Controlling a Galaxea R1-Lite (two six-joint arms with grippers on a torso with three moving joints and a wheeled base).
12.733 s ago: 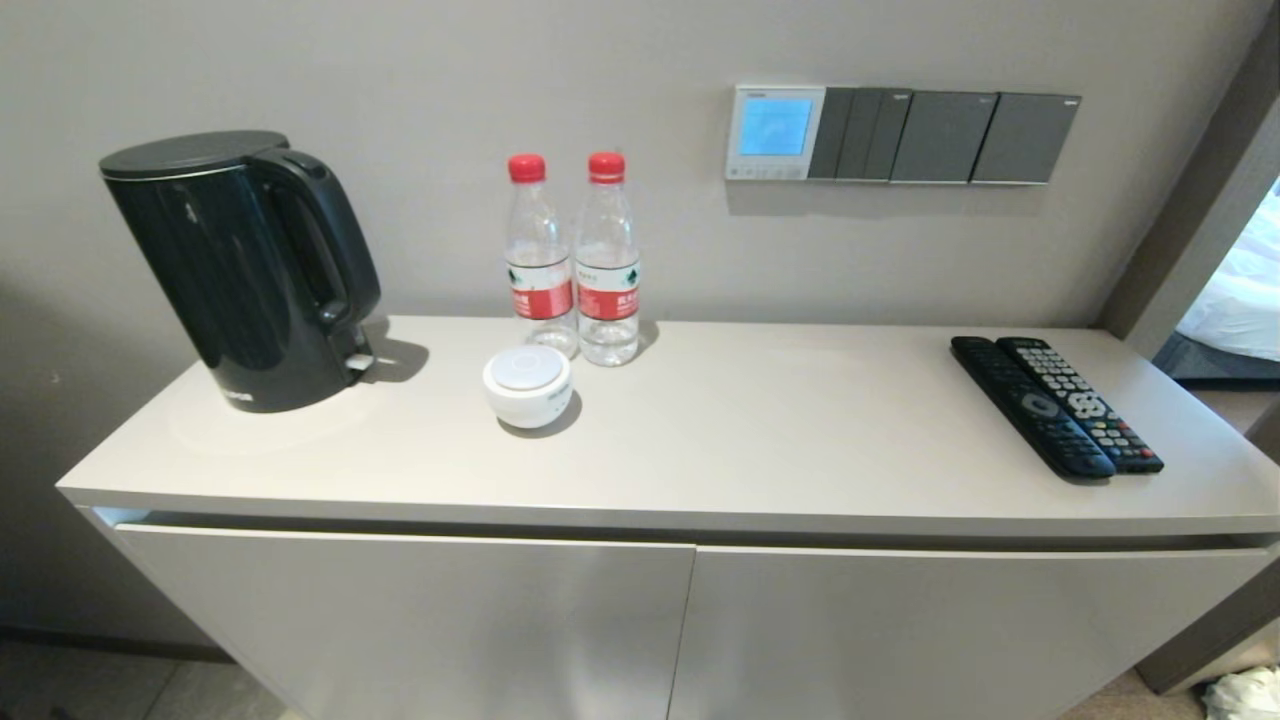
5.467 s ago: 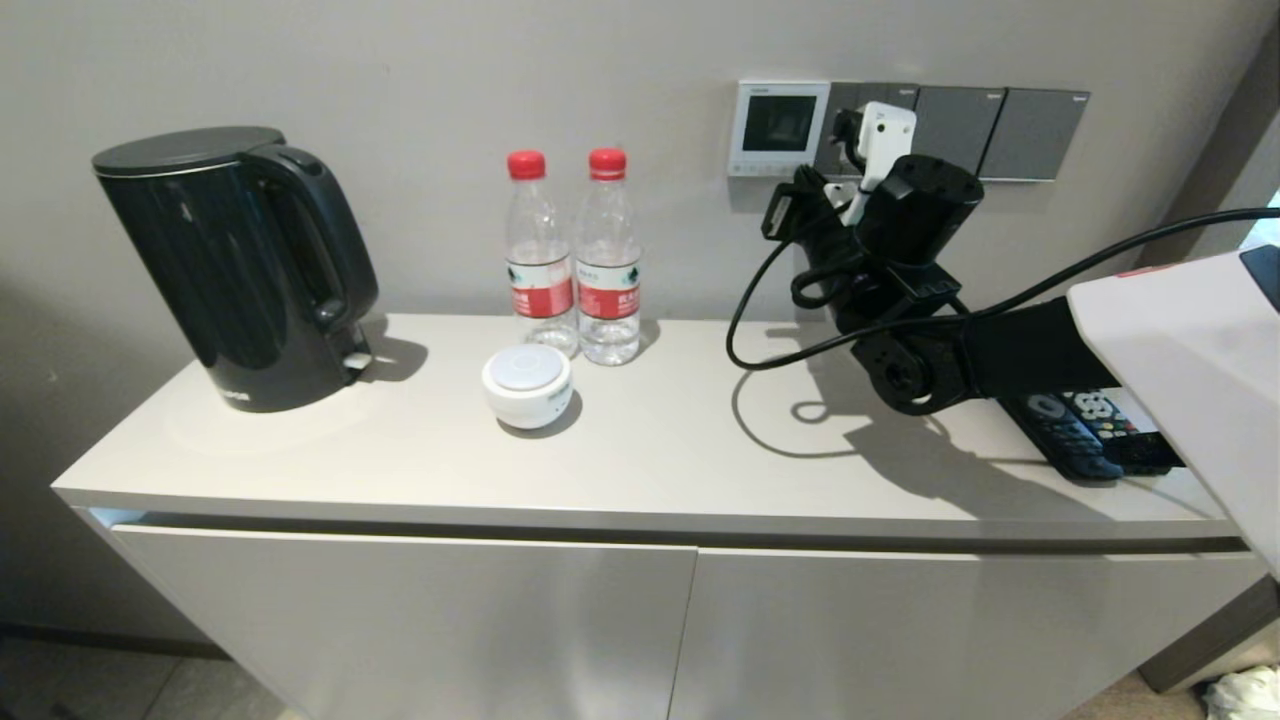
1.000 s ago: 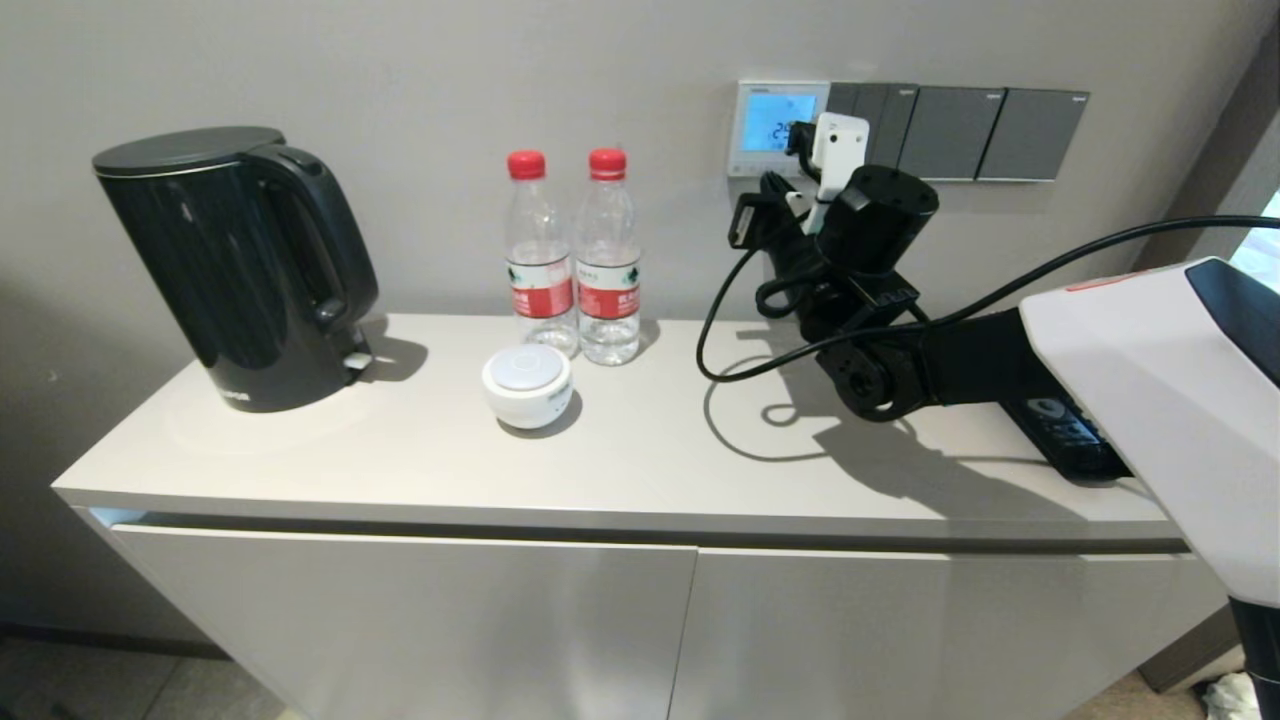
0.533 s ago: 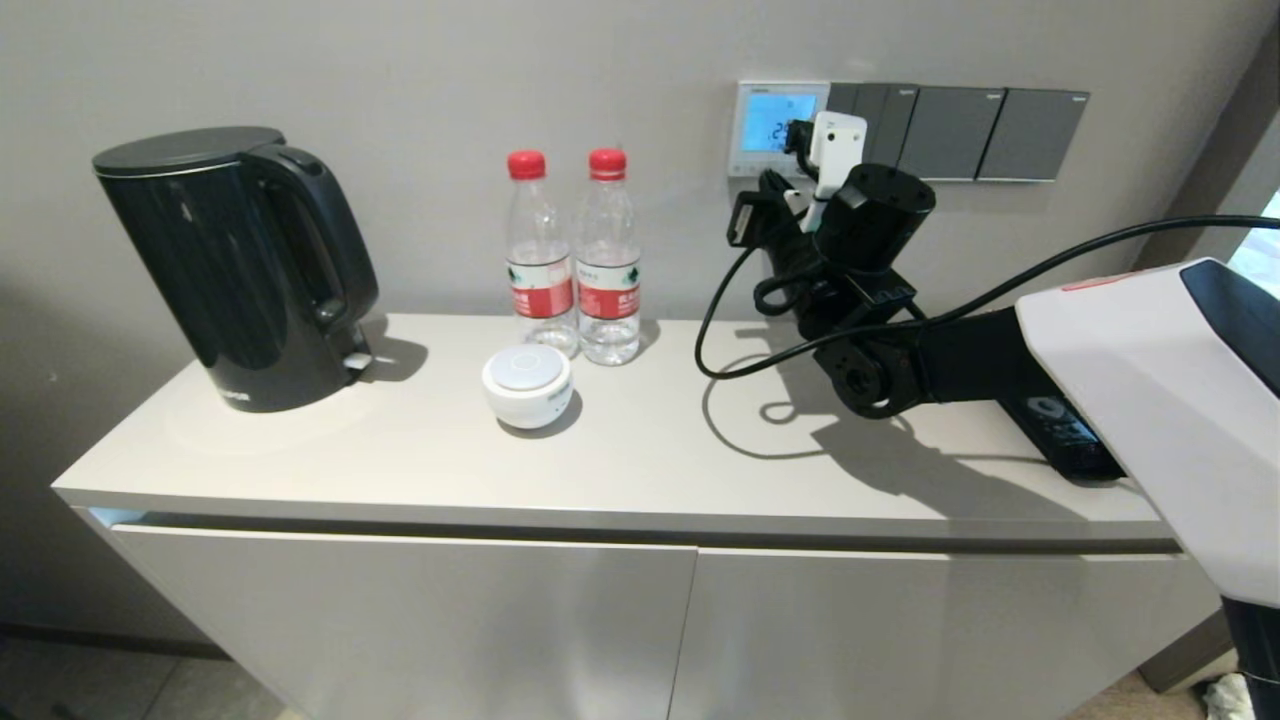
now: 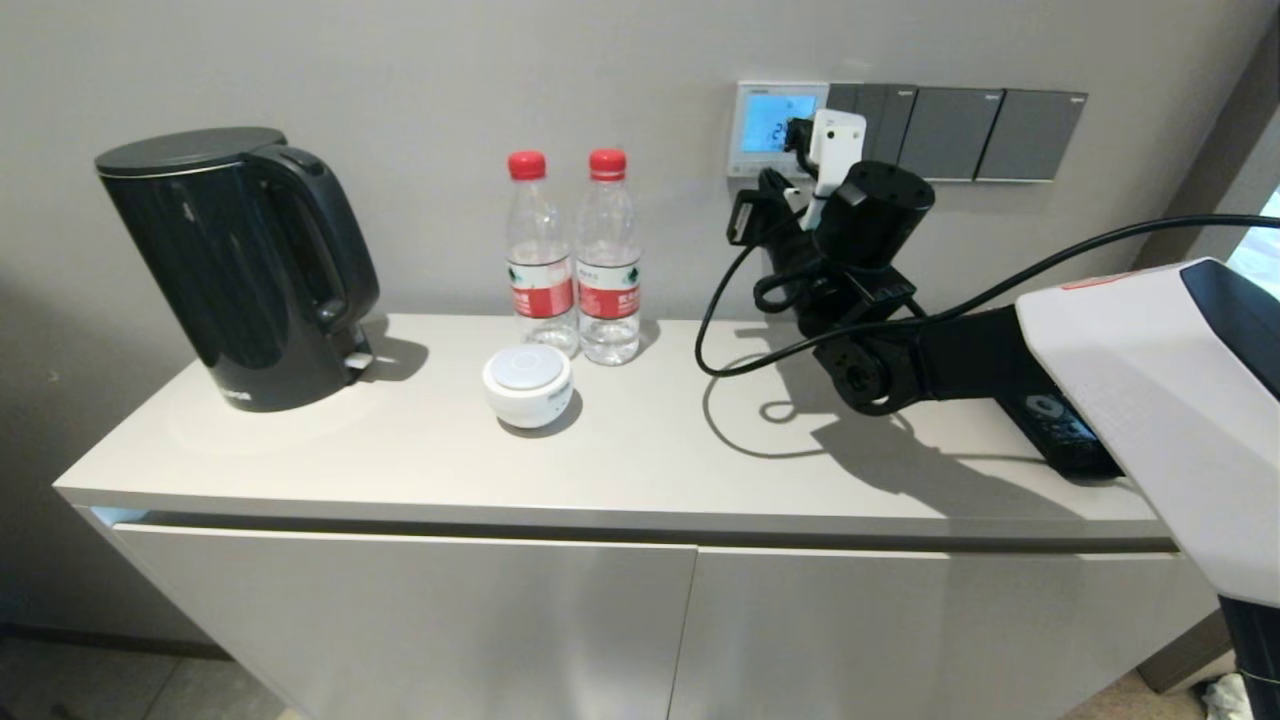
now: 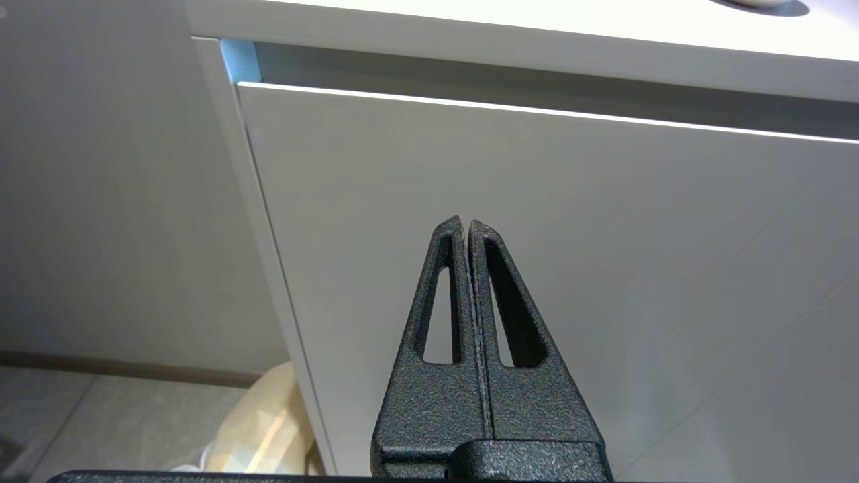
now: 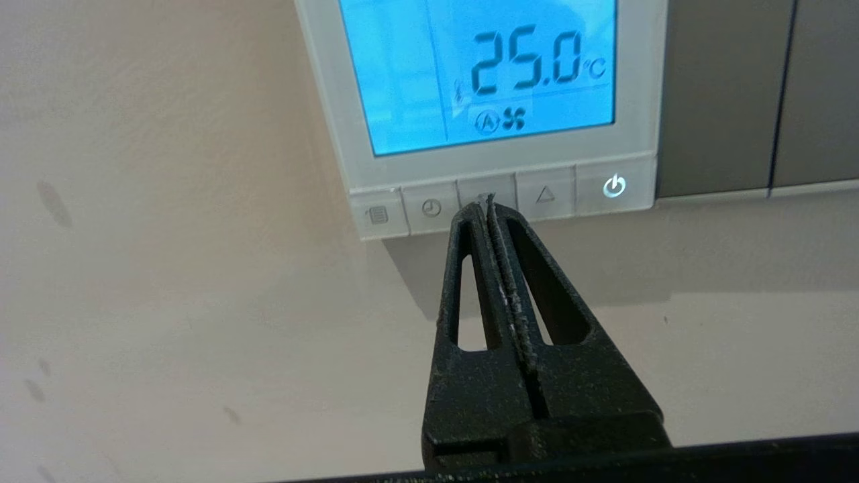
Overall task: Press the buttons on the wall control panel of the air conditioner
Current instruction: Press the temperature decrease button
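The white-framed wall control panel [image 5: 775, 125] hangs on the wall above the cabinet, its blue screen [image 7: 483, 67] lit and reading 25.0 °C. The pale buttons [image 7: 431, 208] run along its lower edge, with an up-arrow key [image 7: 545, 194] and a lit power key [image 7: 614, 186]. My right gripper [image 7: 484, 204] is shut and empty, and its tips sit on the middle key, between the clock key and the up-arrow key. I cannot tell how hard it presses. My left gripper [image 6: 468, 221] is shut and empty, parked low in front of the cabinet door.
Dark grey switch plates [image 5: 960, 122] adjoin the panel on the right. On the cabinet top [image 5: 640, 460] stand a black kettle [image 5: 235, 265], two water bottles [image 5: 575, 260] and a white round pot [image 5: 527, 385]. Remotes [image 5: 1065, 435] lie under my right arm [image 5: 940, 360], and its cable loops over the top.
The right arm came up to the panel and moved left along it; the screen went from dark to lit. In the last second the arm has barely moved.
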